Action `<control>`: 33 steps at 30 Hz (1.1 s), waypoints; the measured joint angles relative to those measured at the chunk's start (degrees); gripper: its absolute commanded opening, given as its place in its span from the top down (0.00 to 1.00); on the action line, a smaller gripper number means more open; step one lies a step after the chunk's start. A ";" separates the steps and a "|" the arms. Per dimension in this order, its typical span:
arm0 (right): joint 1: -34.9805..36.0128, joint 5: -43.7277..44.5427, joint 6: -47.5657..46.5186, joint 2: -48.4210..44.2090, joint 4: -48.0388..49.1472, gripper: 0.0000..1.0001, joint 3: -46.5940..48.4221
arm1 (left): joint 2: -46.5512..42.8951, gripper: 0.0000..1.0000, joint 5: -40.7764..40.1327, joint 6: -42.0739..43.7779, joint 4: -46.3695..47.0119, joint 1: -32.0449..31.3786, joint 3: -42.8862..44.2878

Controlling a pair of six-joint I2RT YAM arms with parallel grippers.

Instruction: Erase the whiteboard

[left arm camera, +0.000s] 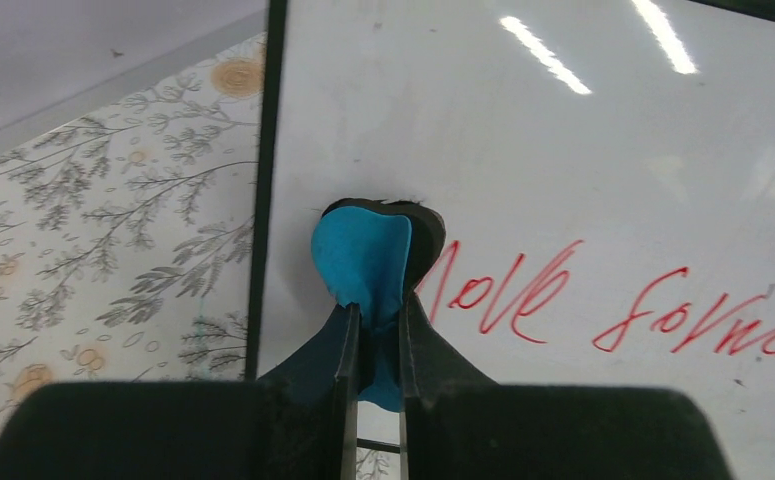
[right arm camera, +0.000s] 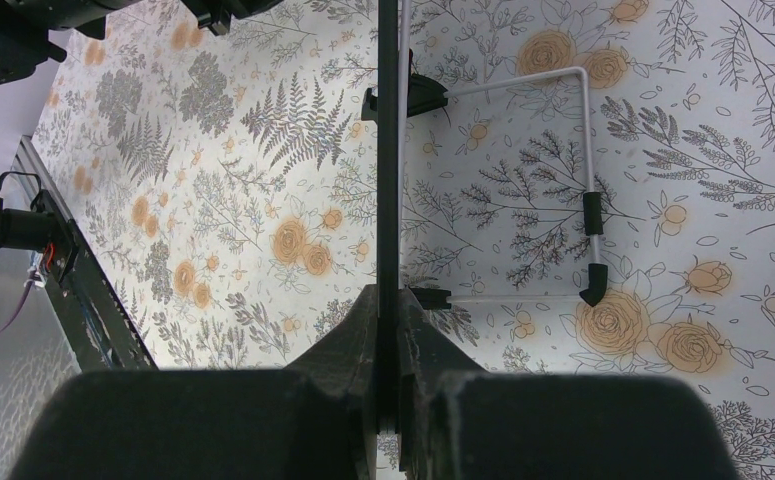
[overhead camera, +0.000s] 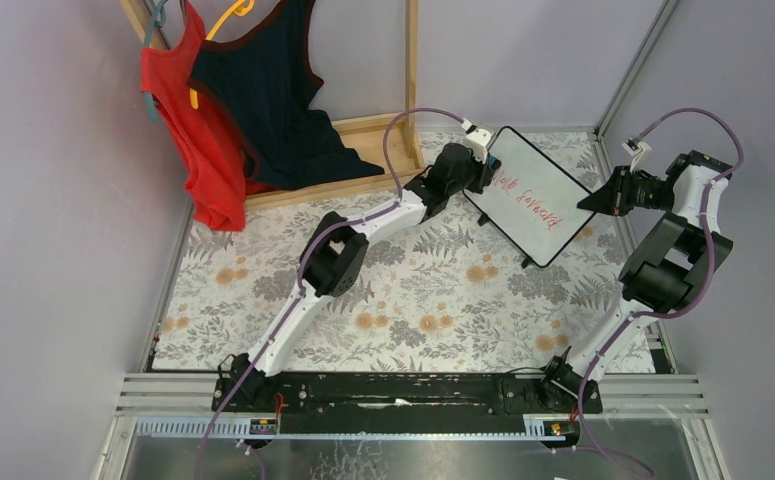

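Floral table (overhead camera: pixel 413 290), propped whiteboard (overhead camera: pixel 528 195), eraser (left arm camera: pixel 363 265) touching

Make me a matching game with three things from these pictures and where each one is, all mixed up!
Things:
1. small blue eraser
2. white rectangular whiteboard with a thin black frame
3. red cloth sleeveless top

Places:
a. hanging at the back left
b. pinched in the left claw
c. edge clamped in the right claw

Pairs: 1-b, 2-c, 3-a.
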 measured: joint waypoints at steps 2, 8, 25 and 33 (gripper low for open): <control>0.00 0.00 0.00 0.00 0.00 1.00 0.00 | 0.02 1.00 -0.57 0.13 0.00 0.31 0.00; 0.00 -0.02 -0.04 0.00 -0.04 1.00 0.00 | 0.39 1.00 -1.05 0.22 0.02 0.70 0.07; -0.42 0.13 -0.48 0.00 -1.33 1.00 0.00 | 2.49 1.00 -1.49 0.13 0.90 -0.46 1.29; -0.66 0.17 -0.55 0.00 -1.57 1.00 0.00 | 2.49 1.00 -1.97 -0.24 1.66 -2.62 1.40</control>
